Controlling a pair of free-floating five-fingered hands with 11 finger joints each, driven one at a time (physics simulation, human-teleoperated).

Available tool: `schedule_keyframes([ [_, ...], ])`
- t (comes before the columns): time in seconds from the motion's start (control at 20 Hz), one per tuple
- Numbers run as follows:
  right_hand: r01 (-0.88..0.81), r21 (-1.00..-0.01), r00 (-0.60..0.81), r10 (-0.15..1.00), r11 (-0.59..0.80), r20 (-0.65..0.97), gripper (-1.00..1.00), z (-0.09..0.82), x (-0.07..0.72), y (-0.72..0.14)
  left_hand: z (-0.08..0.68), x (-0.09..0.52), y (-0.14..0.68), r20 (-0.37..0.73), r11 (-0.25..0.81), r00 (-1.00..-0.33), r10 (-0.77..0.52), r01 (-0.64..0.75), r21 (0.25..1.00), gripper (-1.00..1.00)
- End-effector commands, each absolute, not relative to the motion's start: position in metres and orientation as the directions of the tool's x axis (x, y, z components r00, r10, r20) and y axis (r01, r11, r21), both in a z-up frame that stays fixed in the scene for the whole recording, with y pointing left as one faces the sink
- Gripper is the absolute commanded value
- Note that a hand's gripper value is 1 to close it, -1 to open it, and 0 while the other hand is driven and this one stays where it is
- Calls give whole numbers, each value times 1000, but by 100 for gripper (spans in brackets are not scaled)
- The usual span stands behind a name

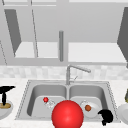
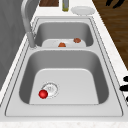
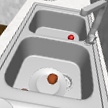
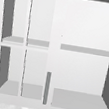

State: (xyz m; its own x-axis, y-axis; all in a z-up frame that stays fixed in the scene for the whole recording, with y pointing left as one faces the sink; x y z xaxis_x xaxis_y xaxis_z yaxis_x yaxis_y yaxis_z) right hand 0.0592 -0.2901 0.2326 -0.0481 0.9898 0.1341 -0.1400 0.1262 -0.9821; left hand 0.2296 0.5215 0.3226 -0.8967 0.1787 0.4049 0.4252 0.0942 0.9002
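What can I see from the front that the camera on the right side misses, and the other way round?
Front view: the left hand above a plate at the counter's left, the right hand by the right basin's near corner, and a large red ball.
Right side view: the brown item seen from above, centred on its white plate.
Both: the faucet, the double sink, the small red ball.

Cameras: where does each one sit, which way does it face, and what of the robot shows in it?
Front view: faces the sink head-on; left robot hand over a plate, right robot hand at the front rim.
Left side view: looks along the basins from the left; a robot hand at the edge.
Right side view: looks back from the right.
Upper view: faces the cabinet.
Both side views share the red ball and faucet.
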Motion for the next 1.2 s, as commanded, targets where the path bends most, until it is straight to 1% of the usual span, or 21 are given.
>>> schedule_keyframes([
  [0.0,-140,-982,-48,990,126,134,0,233,59,-290,325,230,522,372,-36,-902,220,374,927,-100],
  [0.15,-140,-982,-48,990,126,134,0,233,59,-290,332,230,523,366,-33,-904,220,368,929,-100],
  [0.25,-140,-982,-48,990,126,134,0,233,59,-290,342,229,521,387,-25,-898,210,391,920,-100],
  [0.3,-140,-982,-48,990,126,134,0,233,59,-290,343,216,505,394,30,-903,171,405,914,-100],
  [0.35,-140,-982,-48,990,126,134,0,233,59,-290,334,215,509,383,28,-906,177,394,919,-100],
  [0.45,-140,-982,-48,990,126,134,0,233,59,-290,336,222,517,400,81,-902,164,416,906,-100],
  [0.65,-140,-982,-48,990,126,134,0,233,59,-290,331,216,514,410,82,-897,165,427,901,-100],
  [0.7,-140,-982,-48,990,126,134,0,233,59,-290,336,215,504,425,53,-893,152,436,898,-100],
  [0.9,-140,-982,-48,990,126,134,0,233,59,-290,335,208,489,418,-29,-902,105,417,908,-100],
  [1.15,-140,-982,-48,990,126,134,0,233,59,-290,342,204,474,403,-95,-912,73,396,913,-100],
])
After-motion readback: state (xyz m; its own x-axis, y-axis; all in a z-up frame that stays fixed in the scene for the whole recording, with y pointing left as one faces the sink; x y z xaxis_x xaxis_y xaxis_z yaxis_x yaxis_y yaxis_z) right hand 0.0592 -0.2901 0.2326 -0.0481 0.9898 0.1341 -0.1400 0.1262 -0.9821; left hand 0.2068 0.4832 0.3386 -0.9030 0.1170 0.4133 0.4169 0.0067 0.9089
